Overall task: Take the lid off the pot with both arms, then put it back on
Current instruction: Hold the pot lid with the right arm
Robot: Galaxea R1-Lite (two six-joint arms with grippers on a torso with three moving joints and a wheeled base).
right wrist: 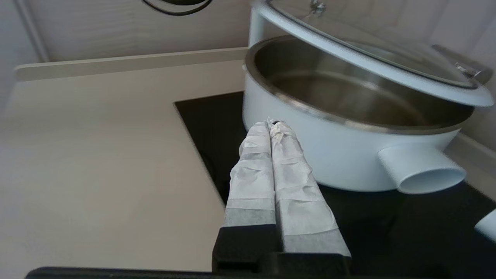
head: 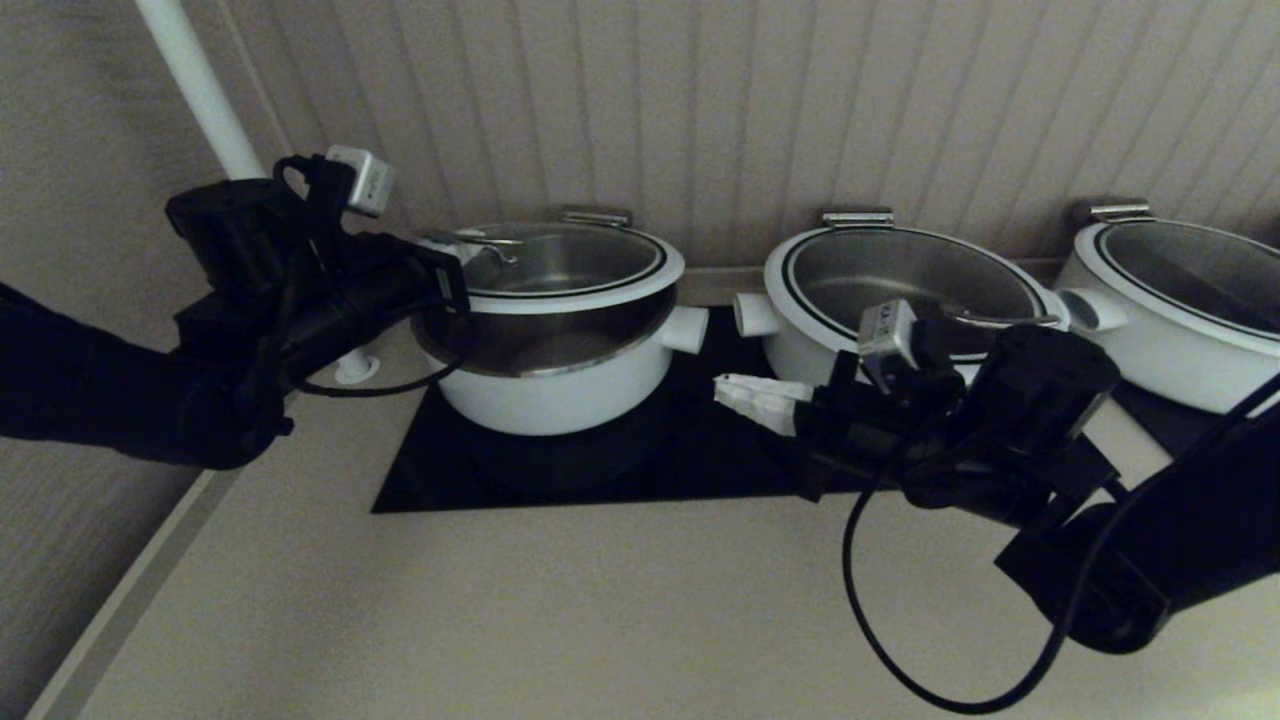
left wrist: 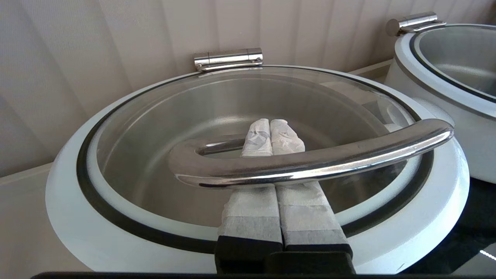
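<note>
The pot [head: 560,385] stands at the left end of the black cooktop [head: 600,475]. Its glass lid [head: 600,288] is raised off the front of the rim and tilted, still close to the steel hinge clip [head: 595,215] at the back. My left gripper [left wrist: 270,126] is shut, its taped fingers slid under the lid's steel loop handle [left wrist: 310,164], which rests across them. My right gripper [head: 722,388] is shut and empty, low over the cooktop just right of the pot [right wrist: 329,155], below its side handle [right wrist: 422,172] and to the right of the raised lid [right wrist: 368,66].
A second lidded white pot [head: 800,350] stands right of the first, behind my right arm, and a third [head: 1150,360] is at the far right. A panelled wall runs close behind them. A white pole [head: 195,80] rises at the back left. Beige counter lies in front.
</note>
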